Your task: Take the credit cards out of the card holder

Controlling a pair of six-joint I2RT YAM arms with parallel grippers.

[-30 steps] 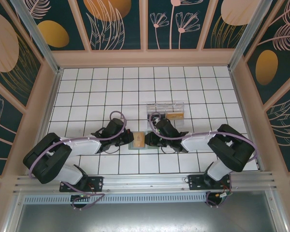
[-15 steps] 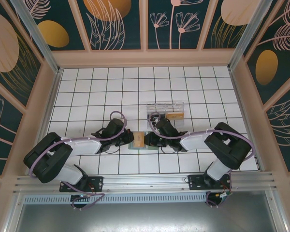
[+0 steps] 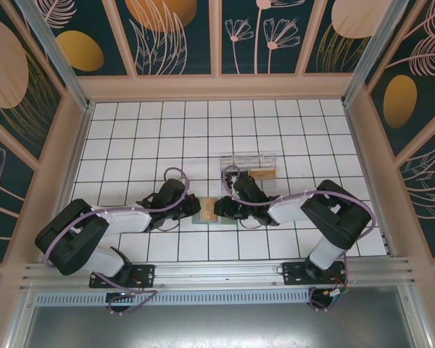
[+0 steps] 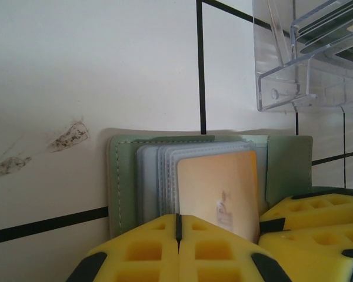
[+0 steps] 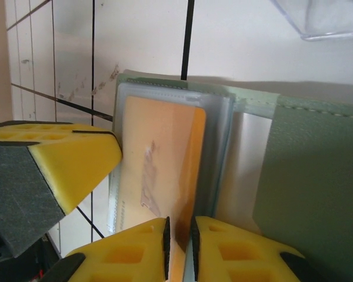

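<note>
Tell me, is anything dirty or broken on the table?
Yes. Two dark smudges stain the white table beside the open card holder in the left wrist view, like scuffs or dirt. Nothing looks broken or spilled.

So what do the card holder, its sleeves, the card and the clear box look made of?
The card holder looks like soft matte grey-green leather or fabric, with stitched edges. The sleeves look like thin translucent plastic, likely vinyl. The card looks like stiff, smooth orange plastic. The box is hard clear plastic, perhaps acrylic, with glinting edges.
</note>
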